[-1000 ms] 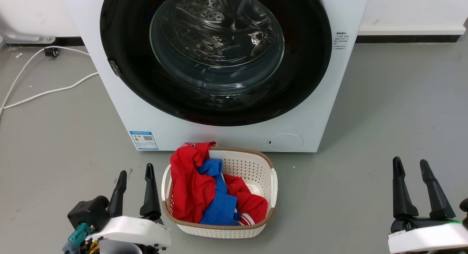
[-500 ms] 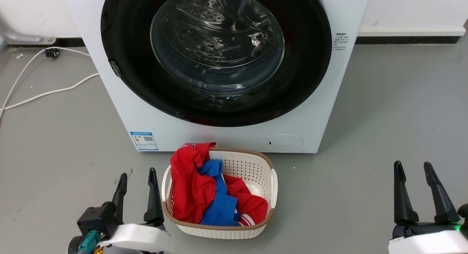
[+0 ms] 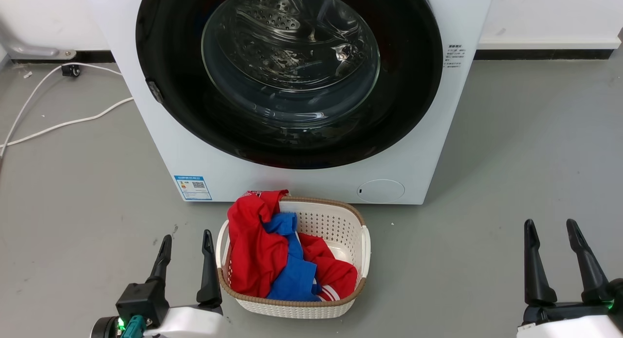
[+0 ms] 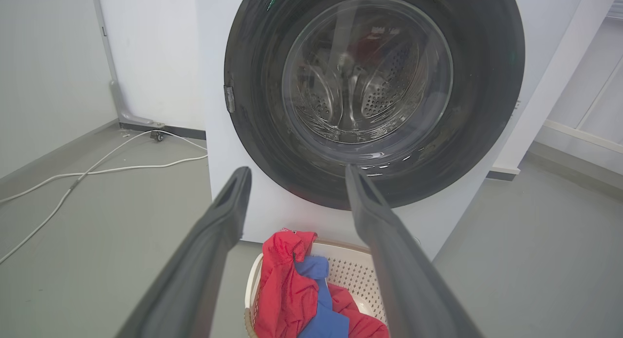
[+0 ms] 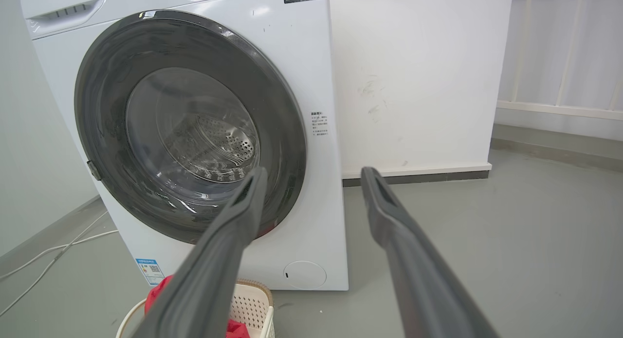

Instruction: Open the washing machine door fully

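The washing machine door (image 3: 289,129) is a glossy black ring around a bulging clear glass bowl, lying flush against the white machine front (image 3: 160,148). A small latch tab (image 3: 155,91) sits on the ring's left edge. The same door (image 4: 486,85) faces the left wrist camera and stands at the left in the right wrist view (image 5: 102,95). My left gripper (image 3: 187,243) is open well above the floor at the lower left, well short of the door. My right gripper (image 3: 550,228) is open at the lower right, also clear of the machine. Both hold nothing.
A white perforated laundry basket (image 3: 350,231) with red and blue clothes (image 3: 272,260) stands on the grey floor right before the machine, between my grippers. White cables (image 3: 63,121) run across the floor at the left. A white wall (image 5: 418,75) rises right of the machine.
Both grippers have sunk lower in the head view, the left one also shifting slightly right. The door, basket and clothes have stayed put.
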{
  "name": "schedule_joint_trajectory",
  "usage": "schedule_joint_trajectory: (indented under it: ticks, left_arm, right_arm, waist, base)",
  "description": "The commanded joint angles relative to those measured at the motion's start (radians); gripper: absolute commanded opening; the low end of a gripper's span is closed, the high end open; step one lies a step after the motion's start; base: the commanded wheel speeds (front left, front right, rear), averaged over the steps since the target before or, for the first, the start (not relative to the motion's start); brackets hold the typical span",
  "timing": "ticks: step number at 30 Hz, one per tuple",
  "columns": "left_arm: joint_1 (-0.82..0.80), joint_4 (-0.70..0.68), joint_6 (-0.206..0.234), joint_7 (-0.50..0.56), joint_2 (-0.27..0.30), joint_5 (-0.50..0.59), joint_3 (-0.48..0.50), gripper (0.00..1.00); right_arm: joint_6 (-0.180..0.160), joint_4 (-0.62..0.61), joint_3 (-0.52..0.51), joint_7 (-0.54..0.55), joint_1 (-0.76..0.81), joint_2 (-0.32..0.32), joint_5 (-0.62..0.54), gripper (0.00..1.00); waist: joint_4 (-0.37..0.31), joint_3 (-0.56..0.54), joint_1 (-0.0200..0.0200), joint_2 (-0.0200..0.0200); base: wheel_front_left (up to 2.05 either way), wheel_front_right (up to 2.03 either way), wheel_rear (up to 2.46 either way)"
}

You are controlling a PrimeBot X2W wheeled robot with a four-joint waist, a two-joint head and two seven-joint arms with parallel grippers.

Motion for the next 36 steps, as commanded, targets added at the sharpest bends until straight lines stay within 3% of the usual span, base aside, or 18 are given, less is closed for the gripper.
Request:
schedule_joint_trajectory:
  ticks: [1, 22, 36]
  left_arm:
    - [0.005, -0.003, -0.002, -0.009, -0.001, 0.021, 0.003, 1.0]
    - [0.028, 0.017, -0.015, -0.047, -0.015, 0.131, 0.016, 1.0]
    - [0.026, 0.04, -0.01, -0.046, -0.016, 0.085, 0.016, 1.0]
  right_arm:
    - [0.002, -0.012, 0.0, -0.009, 0.011, 0.0, -0.023, 1.0]
    - [0.002, -0.028, 0.005, -0.046, 0.043, 0.001, -0.114, 1.0]
    - [0.001, -0.001, 0.004, -0.045, 0.046, 0.001, -0.073, 1.0]
  waist:
    - [0.0, 0.0, 0.0, 0.0]
    - [0.005, 0.001, 0.0, 0.0]
    - [0.002, 0.0, 0.0, 0.0]
  base:
    - [0.0, 0.0, 0.0]
    - [0.0, 0.0, 0.0]
    - [0.0, 0.0, 0.0]
